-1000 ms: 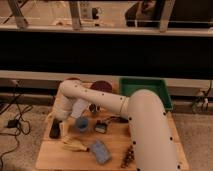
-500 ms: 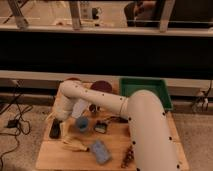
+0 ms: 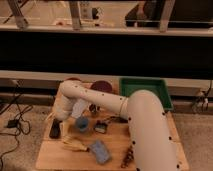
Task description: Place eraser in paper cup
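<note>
The end effector (image 3: 58,119) hangs right over the eraser (image 3: 54,130), which lies at the 9 o'clock edge of the bench (image 3: 60,161). It is probably lining up a pickup; clenched or released, I cannot tell. The paper cup (image 3: 80,107) stands near, at the eraser's 2 o'clock.

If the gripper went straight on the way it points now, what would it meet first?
Probably the eraser, lying on the table just below the gripper near the left edge, though depth is hard to judge.
</note>
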### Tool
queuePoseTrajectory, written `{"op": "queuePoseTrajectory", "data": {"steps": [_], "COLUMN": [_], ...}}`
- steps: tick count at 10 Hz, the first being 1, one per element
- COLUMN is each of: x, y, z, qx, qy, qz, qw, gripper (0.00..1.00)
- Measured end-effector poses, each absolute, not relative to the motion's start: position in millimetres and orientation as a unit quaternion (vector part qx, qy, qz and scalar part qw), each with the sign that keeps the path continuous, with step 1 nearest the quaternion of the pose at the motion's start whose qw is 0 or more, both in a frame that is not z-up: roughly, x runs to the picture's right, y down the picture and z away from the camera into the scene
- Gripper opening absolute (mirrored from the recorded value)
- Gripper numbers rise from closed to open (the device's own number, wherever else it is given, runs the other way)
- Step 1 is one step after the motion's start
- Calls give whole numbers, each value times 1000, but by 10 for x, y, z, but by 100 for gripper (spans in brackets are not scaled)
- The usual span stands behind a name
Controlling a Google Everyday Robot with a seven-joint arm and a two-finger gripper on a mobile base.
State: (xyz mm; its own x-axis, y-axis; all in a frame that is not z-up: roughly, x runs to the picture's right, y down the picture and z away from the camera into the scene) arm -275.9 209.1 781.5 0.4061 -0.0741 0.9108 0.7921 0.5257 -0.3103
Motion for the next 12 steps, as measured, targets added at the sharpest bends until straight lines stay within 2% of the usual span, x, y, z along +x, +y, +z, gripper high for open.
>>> {"op": "queuePoseTrajectory", "data": {"steps": [5,12], "x": [-3029,-2981], "y": [1858,1864], "z": [8149,8213], "qx": [-382,-393], "qy": [-460,-454], "qz": [-290,-287], "qw": [747,747], "gripper": [80,80]}}
